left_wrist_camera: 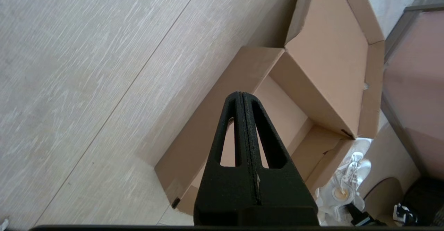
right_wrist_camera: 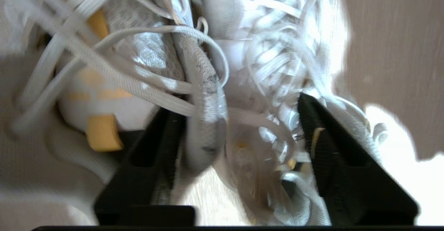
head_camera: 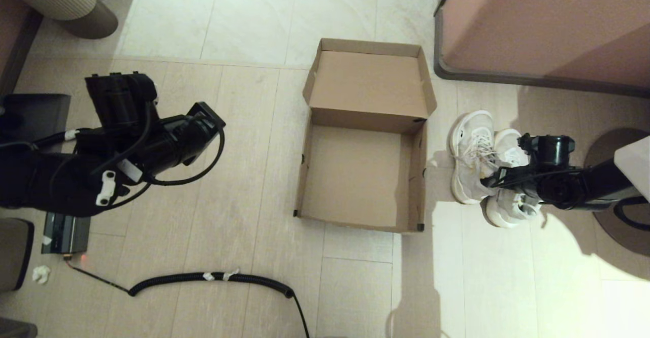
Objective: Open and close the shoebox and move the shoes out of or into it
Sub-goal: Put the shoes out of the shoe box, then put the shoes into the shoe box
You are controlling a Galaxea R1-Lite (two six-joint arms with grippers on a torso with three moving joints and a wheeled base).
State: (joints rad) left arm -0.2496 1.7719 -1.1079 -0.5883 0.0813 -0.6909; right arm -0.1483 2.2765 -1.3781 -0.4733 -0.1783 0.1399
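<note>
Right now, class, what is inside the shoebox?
Nothing shows inside the shoebox: its lid is folded back and the bare cardboard floor is visible. The shoes stand on the floor to its right, at the right gripper. The near wall's inner foot is hidden.

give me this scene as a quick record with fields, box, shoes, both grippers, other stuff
shoebox: on the floor, lid folded back, inside bare
shoes: pair side by side on the floor, right of the box, outside it
right gripper: open, fingers straddling the shoes' inner sides, not closed yet
left gripper: shut, holding nothing, held left of the box
furniture block: pinkish-brown, beyond the shoes
cable: black coil on the floor, near side
</note>
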